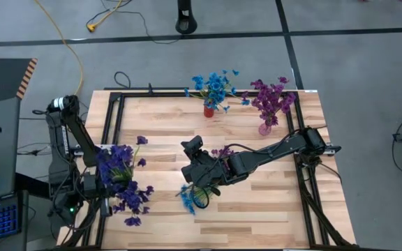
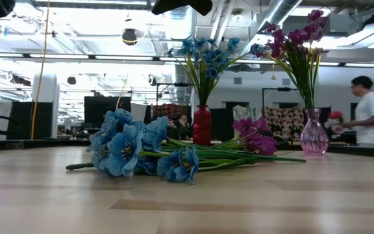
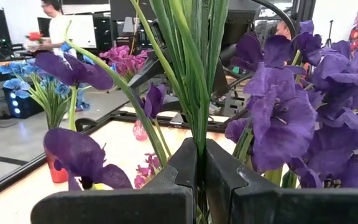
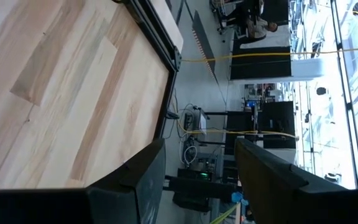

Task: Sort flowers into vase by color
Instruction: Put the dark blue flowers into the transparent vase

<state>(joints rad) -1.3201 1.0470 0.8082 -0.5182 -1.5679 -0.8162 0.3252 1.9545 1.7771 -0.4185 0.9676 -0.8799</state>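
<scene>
Flowers sorted by colour, some still loose on the table

Violet flowers (image 3: 278, 118) stand bunched with stems clenched in the left gripper (image 1: 107, 183), left of the red vase (image 1: 209, 110); blue flowers (image 2: 132, 151) and a few magenta ones (image 2: 252, 135) lie before that vase, under the right gripper (image 1: 199, 183), whose fingers (image 4: 135, 180) are parted, empty.
</scene>
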